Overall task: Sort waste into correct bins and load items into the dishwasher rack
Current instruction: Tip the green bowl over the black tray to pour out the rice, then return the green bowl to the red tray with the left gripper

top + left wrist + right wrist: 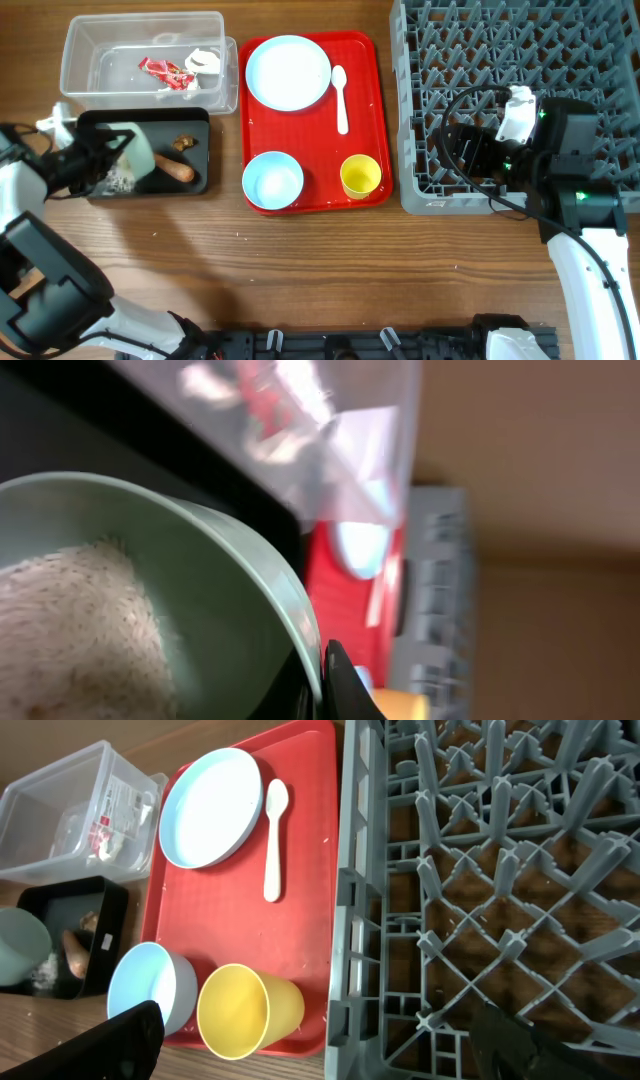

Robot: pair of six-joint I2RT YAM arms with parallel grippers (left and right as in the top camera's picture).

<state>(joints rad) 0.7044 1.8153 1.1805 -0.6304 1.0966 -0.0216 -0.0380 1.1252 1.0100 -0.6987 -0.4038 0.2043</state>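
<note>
My left end effector point(100, 165) is pinching the green bowl point(135, 150) by its rim, tipping it over the black tray point(200, 150). Tipping too fast, I am risking rice point(70, 630) spilling beside the tray.

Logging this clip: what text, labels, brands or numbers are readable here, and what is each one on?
None can be read in any view.
On the red-and-white wrapper in the clear tub: printed marks, too small and blurred to read.
On the pale green bowl, red tray and grey rack: no lettering seen.
</note>
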